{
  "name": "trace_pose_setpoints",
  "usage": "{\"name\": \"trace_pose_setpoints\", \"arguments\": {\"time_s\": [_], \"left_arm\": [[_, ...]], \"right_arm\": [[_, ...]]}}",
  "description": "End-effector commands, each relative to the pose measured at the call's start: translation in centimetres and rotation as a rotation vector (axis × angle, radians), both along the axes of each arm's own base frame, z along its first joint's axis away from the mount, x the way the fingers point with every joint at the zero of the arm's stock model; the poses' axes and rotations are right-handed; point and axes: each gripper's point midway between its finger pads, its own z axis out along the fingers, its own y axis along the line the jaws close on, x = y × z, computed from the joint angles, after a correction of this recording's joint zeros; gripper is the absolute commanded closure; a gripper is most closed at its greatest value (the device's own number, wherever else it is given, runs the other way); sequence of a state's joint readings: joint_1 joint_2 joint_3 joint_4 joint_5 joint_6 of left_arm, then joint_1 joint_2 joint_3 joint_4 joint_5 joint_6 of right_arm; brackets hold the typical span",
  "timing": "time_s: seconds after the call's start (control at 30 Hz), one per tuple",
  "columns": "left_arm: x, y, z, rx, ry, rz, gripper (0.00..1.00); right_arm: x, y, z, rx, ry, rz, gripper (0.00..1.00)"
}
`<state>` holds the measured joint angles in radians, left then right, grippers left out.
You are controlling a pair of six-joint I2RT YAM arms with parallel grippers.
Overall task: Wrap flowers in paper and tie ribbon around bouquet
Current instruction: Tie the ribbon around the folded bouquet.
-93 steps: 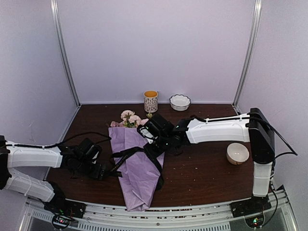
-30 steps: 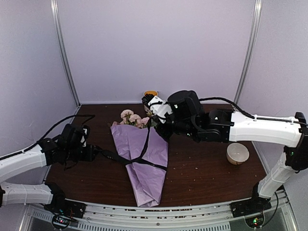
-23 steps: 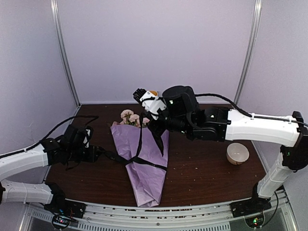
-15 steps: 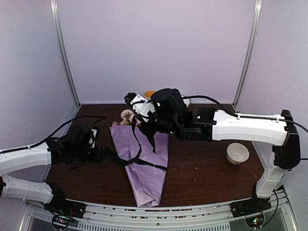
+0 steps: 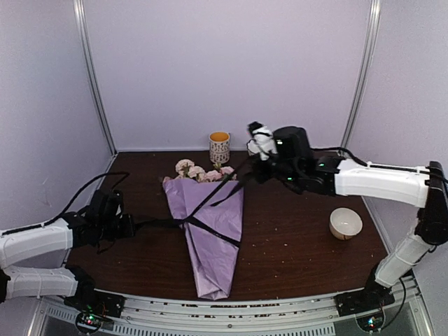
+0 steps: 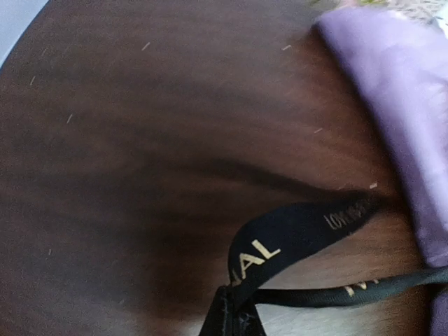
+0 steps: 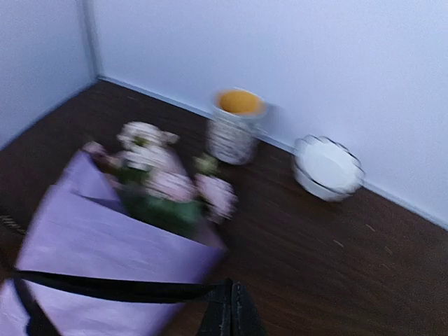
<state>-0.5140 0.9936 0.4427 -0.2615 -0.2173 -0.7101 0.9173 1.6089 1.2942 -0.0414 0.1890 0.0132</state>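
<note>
The bouquet [image 5: 207,231] lies on the counter [image 5: 301,245] with its narrow tail toward the arm bases. The flowers [image 5: 199,172] are at the far end, sticking out of the lilac paper [image 5: 217,210].

On the near left, your left fingers [image 6: 222,320] are pressed together on one end of the ribbon [image 6: 287,241]. The lettered band runs from them low over the counter to the paper.

Half a second ago your right arm was hanging over the flower heads, with the ribbon loose under it. Now it has swung up and a little to the right, and the right fingers [image 7: 225,311] are clamped on the other end. Both strands are stretched straight and they cross on the left side of the cone, about half-way along it.

I judge that the first knot is being pulled tight, but the tie is not yet finished. Pull evenly, because the thin paper may crumple or the bouquet may slide.

Behind the flowers stand a patterned cup [image 5: 219,148] and a white bowl [image 7: 327,168], both apart from the ribbon.
</note>
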Motion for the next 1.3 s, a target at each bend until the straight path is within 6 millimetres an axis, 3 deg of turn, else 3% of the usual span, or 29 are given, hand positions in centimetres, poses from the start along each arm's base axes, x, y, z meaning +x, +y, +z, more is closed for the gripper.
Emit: {"name": "trace_pose_setpoints", "arguments": {"time_s": [0.0,0.1,0.17,0.3,0.53,1.0,1.27], "left_arm": [[-2.8,4.9,-3.8,-0.057,0.060,0.238,1.00],[-4.3,7.1,-5.0,-0.097,0.057,0.353,1.00],[-4.6,8.1,-4.4,-0.077,0.030,0.390,1.00],[-5.2,9.2,-4.1,-0.081,0.018,0.442,1.00],[-5.9,10.7,-3.5,-0.085,-0.005,0.518,1.00],[-6.4,11.9,-3.3,-0.074,-0.004,0.559,1.00],[-6.5,12.1,-3.5,-0.076,0.003,0.564,1.00]], "right_arm": [[3.7,-21.3,-2.0,0.088,0.032,-0.563,1.00],[2.8,-30.1,-5.1,0.075,0.092,-0.747,1.00],[2.1,-33.2,-5.8,0.060,0.094,-0.814,1.00],[1.4,-37.0,-7.7,0.045,0.147,-0.918,1.00],[0.9,-41.9,-11.1,-0.007,0.259,-1.051,1.00],[-0.6,-47.1,-14.9,-0.060,0.352,-1.175,1.00],[-0.4,-47.6,-14.8,-0.061,0.358,-1.178,1.00]]}}
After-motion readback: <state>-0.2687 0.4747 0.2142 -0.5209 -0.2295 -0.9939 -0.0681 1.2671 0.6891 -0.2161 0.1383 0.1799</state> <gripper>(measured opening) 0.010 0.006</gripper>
